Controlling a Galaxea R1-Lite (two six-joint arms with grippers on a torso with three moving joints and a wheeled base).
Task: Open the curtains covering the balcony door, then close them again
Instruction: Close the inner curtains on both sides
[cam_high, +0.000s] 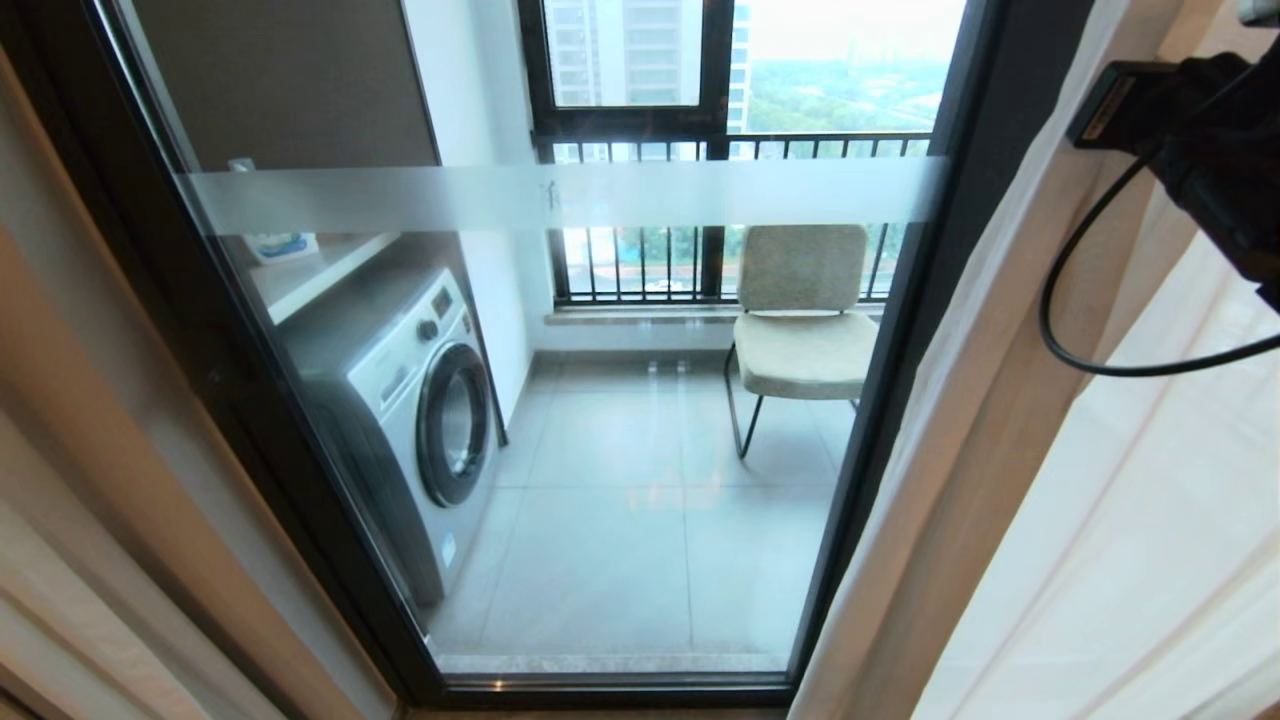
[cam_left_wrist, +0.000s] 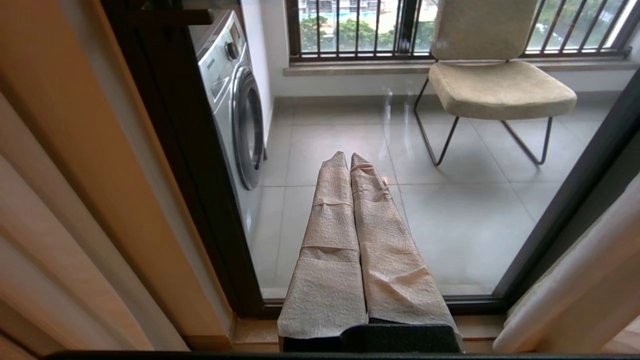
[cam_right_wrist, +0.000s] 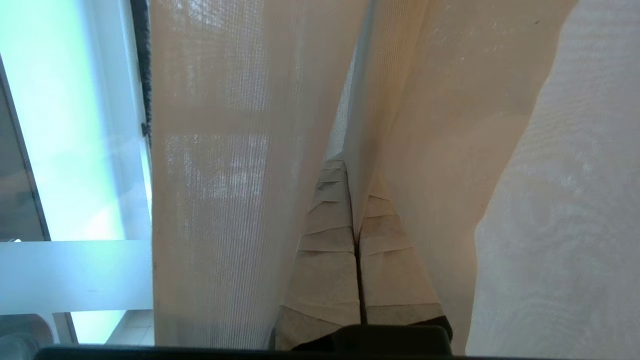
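Beyond the balcony door (cam_high: 600, 450) stand a washer (cam_high: 400, 420) and chair (cam_high: 800, 320). Right claw (cam_right_wrist: 356, 200) is clenched on a vertical fold of the curtains (cam_right_wrist: 240, 175); left claw (cam_left_wrist: 349, 159) is clenched empty, curtains flanking it.

Daylight pours in through the balcony door (cam_high: 600, 400) from the window (cam_high: 740, 150) behind it, where the sky is blown out to white. The floor tiles (cam_high: 640, 540) carry soft pale reflections. The curtains (cam_high: 1100, 520) glow backlit, and in the right wrist view the nearest cloth is blurred. Straight edges bow outward toward the head view's borders.
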